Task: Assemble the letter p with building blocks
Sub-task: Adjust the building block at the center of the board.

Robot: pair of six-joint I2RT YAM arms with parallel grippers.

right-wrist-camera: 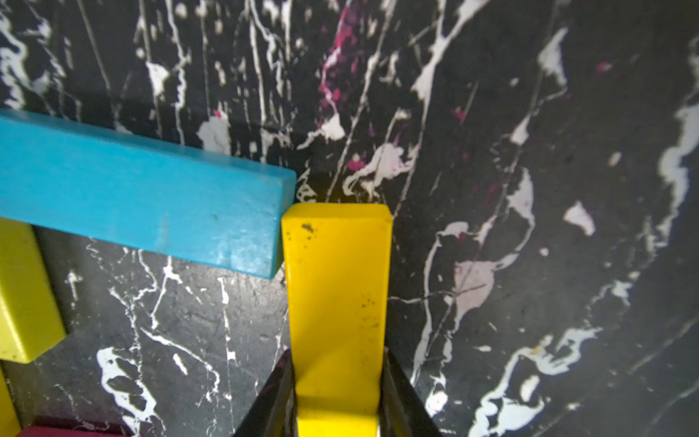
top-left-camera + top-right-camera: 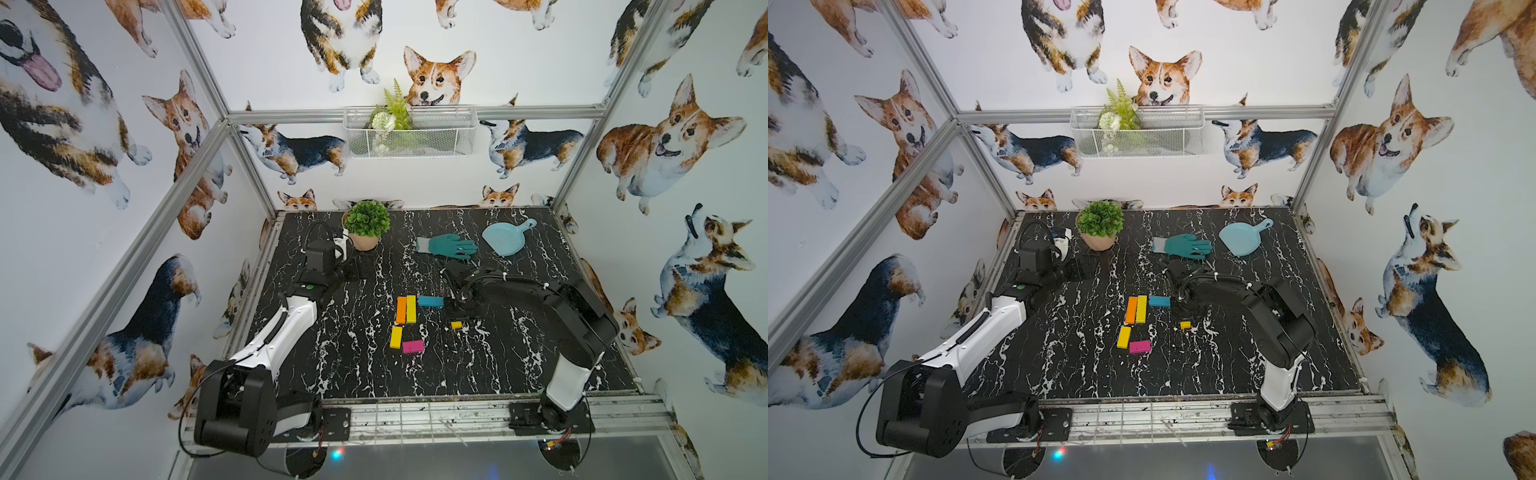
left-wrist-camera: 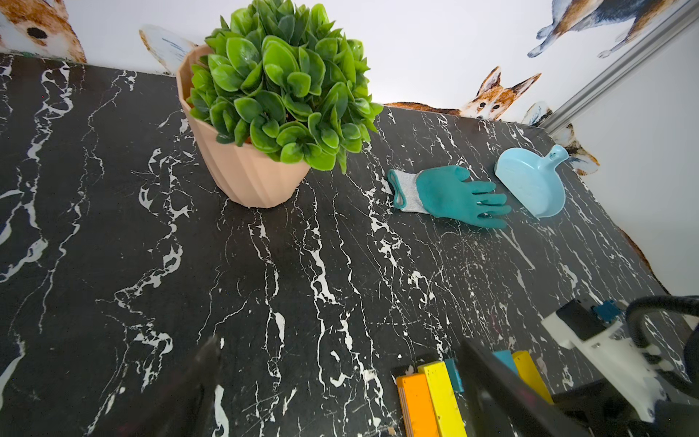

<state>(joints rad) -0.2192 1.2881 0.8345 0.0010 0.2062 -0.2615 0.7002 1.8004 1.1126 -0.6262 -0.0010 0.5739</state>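
Right gripper (image 1: 336, 393): your two black fingers press on both sides of the held yellow block (image 1: 336, 295). That tight squeeze keeps it from slipping.
Held yellow block: it is down low by the black table (image 2: 498, 361). I cannot tell if it touches the table. Its far end is just beside the end of the blue block (image 2: 430, 301). I think you hold it there to make the side of the round part of the p.
Blue block: it lies across, next to the top of the tall yellow block (image 2: 411, 308). It looks like the roof of the round part.
Orange block (image 2: 401, 309): it lies side by side with the tall yellow block, touching it. I think these two are the top of the stick of the p.
Low yellow block (image 2: 396, 336): it sits just under the orange block, a bit tilted. It makes the stick longer.
Pink block (image 2: 412, 346): it lies beside the low yellow block. I think it is waiting to close the bottom of the round part.
Left gripper (image 3: 340, 342): your fingers are spread wide with nothing between them. It waits near the plant pot (image 2: 365, 241), out of the way.
Watch out: if you let go crooked, the held yellow block may bump the blue block.
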